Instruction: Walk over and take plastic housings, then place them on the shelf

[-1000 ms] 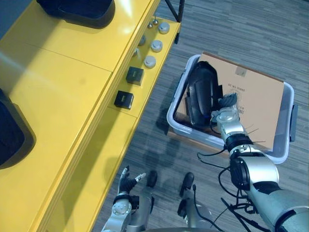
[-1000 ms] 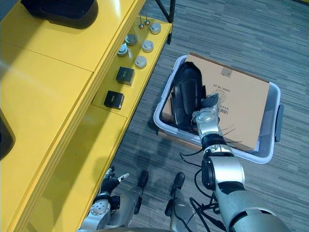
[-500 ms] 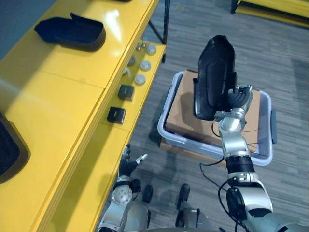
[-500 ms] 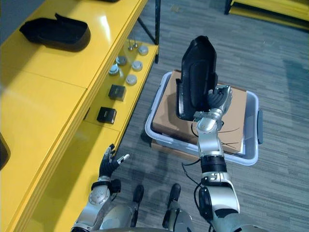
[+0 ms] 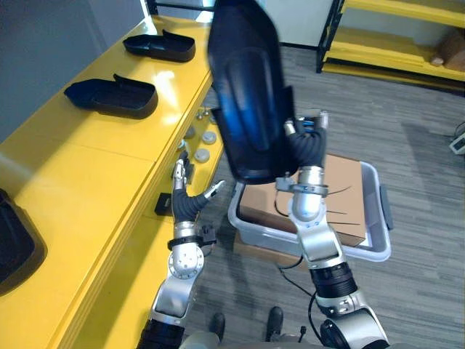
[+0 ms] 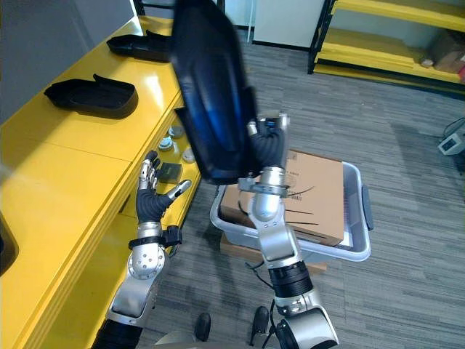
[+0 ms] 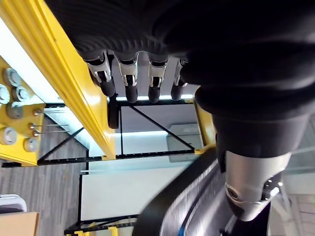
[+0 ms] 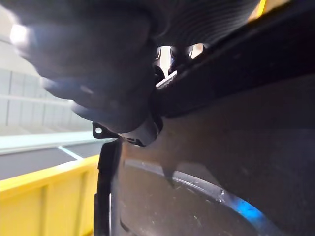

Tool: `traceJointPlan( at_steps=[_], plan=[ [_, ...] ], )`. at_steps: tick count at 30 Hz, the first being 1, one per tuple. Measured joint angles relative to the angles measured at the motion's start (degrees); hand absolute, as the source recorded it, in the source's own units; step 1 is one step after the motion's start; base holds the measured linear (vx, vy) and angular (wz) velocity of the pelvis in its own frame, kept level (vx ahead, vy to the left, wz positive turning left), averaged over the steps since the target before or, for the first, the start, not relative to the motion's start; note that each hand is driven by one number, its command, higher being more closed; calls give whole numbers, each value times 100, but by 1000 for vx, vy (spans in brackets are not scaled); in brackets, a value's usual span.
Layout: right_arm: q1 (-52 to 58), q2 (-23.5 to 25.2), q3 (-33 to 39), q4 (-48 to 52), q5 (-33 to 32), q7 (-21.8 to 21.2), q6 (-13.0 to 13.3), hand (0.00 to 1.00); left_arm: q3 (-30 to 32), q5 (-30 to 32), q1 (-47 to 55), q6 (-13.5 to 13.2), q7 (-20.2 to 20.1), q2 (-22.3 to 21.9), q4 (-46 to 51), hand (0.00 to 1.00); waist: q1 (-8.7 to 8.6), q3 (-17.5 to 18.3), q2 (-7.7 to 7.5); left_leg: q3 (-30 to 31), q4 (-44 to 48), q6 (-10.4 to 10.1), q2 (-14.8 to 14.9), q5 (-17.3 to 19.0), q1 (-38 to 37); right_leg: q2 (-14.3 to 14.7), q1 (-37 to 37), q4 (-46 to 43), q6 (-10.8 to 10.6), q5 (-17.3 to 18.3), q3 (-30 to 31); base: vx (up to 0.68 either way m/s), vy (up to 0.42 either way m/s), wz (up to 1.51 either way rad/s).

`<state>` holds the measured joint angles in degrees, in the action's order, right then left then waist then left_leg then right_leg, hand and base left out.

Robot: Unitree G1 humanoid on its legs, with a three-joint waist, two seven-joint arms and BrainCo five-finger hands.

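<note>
Housing: black shell [image 5: 247, 102], up in the air over the floor, well clear of the bin and touching nothing but the hand that's got it.
Long axis: pretty much upright, with the top leaning a bit toward the shelf side.
Right hand: [image 5: 305, 149] fingers wrapped round the housing's lower end, so all the length sticks up above the grip. The right wrist view has the shell jammed right up against the palm.
Left hand: [image 5: 187, 202] up by the shelf's front edge with fingers straight and thumb out. It's carrying nothing and isn't touching the housing.
Shelf: yellow top [image 5: 94, 167], off to the robot's left of the housing. The left hand sits between the two.
Other housings: two [image 5: 112, 96] already lying flat further along the shelf, with a bare yellow stretch nearer the robot.
Bin: grey tub [image 5: 374, 251] with a box [image 5: 341, 189] in it, on the floor behind the right arm.
What the move hangs on: I'd say the housing has to go left over the shelf edge and tip from upright to flat. The right hand does the carrying, and the left is nearer the shelf if it needs steadying.
Watch out: it's a long shell gripped at one end, so my guess is it could swing.
</note>
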<state>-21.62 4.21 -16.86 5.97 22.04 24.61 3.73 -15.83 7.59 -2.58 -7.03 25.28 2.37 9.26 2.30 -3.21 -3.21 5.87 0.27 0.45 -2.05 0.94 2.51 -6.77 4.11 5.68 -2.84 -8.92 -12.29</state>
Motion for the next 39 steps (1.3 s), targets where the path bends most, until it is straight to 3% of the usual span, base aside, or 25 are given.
traceJointPlan(
  at_steps=[6, 7, 10, 11, 26, 33, 39],
  plan=[
    [258, 36, -216, 59, -241, -136, 91, 100, -6, 1, -87, 218, 204, 2, -44, 0, -40, 144, 13, -78, -28, -29, 8, 20, -16, 8, 27, 1, 0, 0, 43, -26, 16, -7],
    [324, 29, -228, 59, -265, -163, 91, 100, -6, 1, -95, 226, 248, 2, -44, 100, -64, 200, 23, -94, -29, -31, 10, 21, -18, 10, 32, 2, 0, 0, 59, 7, 12, -6],
    [418, -14, -248, 59, -361, -215, 93, 100, 3, 0, -156, 243, 322, 12, -55, 100, -144, 282, 25, -129, -28, -37, 13, 25, -29, 15, 39, 2, 1, -1, 110, 4, 13, -7],
    [480, -46, -247, 59, -373, -215, 104, 0, 6, -4, -222, 281, 355, 12, -95, 100, -160, 305, 27, -144, -28, -37, 14, 26, -37, 17, 40, 2, 2, -1, 131, 0, 13, -9],
    [700, -762, -364, 193, -1149, -657, 381, 0, 249, -22, -346, 296, 222, 130, -256, 100, -151, 515, 99, -122, -28, -28, 59, 20, -75, 61, -8, 4, 9, -5, 112, 0, 1, 0],
    [695, -910, 688, 1051, -1601, -708, 742, 0, 124, -17, -128, 286, -154, 129, -314, 100, -156, 515, 99, -128, -36, -28, 57, 20, -88, 61, -17, 3, 16, 10, 117, 0, 0, 0],
    [772, -905, 2174, 1164, -2218, -554, 1035, 0, 281, -15, 273, 278, -188, 122, -317, 100, -183, 517, 104, -163, -74, -29, 81, 20, -118, 83, -10, 5, 18, 19, 136, 0, 0, -3]
  ],
)
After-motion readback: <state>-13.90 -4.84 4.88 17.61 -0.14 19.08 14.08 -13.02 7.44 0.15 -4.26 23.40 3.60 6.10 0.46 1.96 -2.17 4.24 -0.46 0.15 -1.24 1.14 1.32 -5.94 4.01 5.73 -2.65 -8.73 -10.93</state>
